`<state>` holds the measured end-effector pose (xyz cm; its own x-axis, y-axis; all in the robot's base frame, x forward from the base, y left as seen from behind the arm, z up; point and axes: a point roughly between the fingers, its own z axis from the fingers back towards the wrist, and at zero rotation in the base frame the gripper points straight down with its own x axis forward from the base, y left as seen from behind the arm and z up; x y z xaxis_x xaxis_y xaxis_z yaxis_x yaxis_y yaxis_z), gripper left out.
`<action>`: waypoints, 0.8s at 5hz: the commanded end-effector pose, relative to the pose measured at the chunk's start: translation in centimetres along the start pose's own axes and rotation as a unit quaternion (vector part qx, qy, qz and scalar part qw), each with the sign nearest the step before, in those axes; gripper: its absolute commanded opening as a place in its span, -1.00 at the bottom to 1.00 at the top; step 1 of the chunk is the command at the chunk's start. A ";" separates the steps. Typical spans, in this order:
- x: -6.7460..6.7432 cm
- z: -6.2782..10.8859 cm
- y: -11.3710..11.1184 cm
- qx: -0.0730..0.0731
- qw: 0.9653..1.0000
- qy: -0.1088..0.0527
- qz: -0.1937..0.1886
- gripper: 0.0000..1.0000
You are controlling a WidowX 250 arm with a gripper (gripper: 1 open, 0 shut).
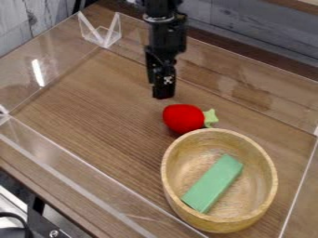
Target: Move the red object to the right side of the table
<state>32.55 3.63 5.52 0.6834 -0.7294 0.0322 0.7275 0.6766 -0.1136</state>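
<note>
From here nothing is done yet: the small red toy strawberry (pixel 183 117) lies untouched on the brown wood-grain worktop (pixel 87 112), just beside the round light wooden bowl's (pixel 174 172) far rim. My black gripper (pixel 163 91) hangs just beyond the strawberry, fingers spread and empty, so the grasp and carry are both left.

Gripper (pixel 163 88) hangs open above red object (pixel 183 117).

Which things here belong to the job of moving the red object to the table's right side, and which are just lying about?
Belong to the job:
strawberry
table
end effector

Just lying about:
bowl
green block, lying in the bowl
</note>
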 end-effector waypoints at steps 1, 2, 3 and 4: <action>1.2 2.0 -1.2 0.029 0.999 -0.019 -0.040 1.00; 1.5 1.4 -1.9 0.026 0.998 -0.019 -0.060 1.00; 1.7 0.6 -2.0 0.022 0.997 -0.019 -0.066 1.00; 1.8 -0.2 -1.8 0.017 0.997 -0.018 -0.069 1.00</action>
<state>32.03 1.39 4.30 0.5885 -0.8065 0.0569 0.8066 0.5808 -0.1096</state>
